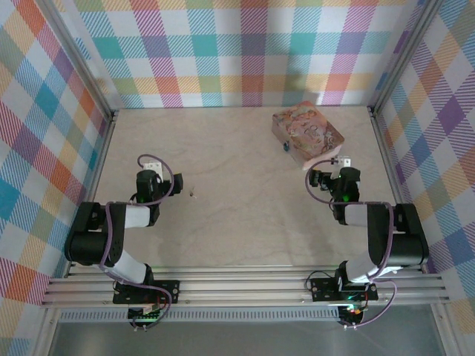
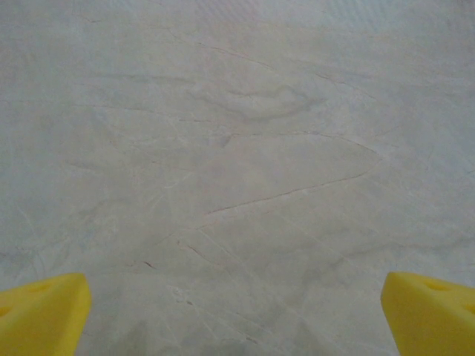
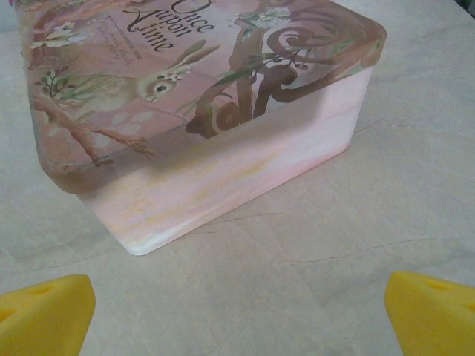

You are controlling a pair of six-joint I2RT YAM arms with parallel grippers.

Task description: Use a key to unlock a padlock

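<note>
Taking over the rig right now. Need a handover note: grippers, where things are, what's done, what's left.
Left gripper: open, empty, over bare table.
Right gripper: open, empty, facing the tin.
Key: likely the tiny sliver on the table, right of the left gripper.
Padlock: probably the small dark thing against the tin's left side in the top view; too small to be sure.
Done: nothing.
Left: grasp key, steady padlock, insert, turn.

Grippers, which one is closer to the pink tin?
The right gripper: it sits just at the tin's near corner, while the left gripper is far off across the table.
</note>
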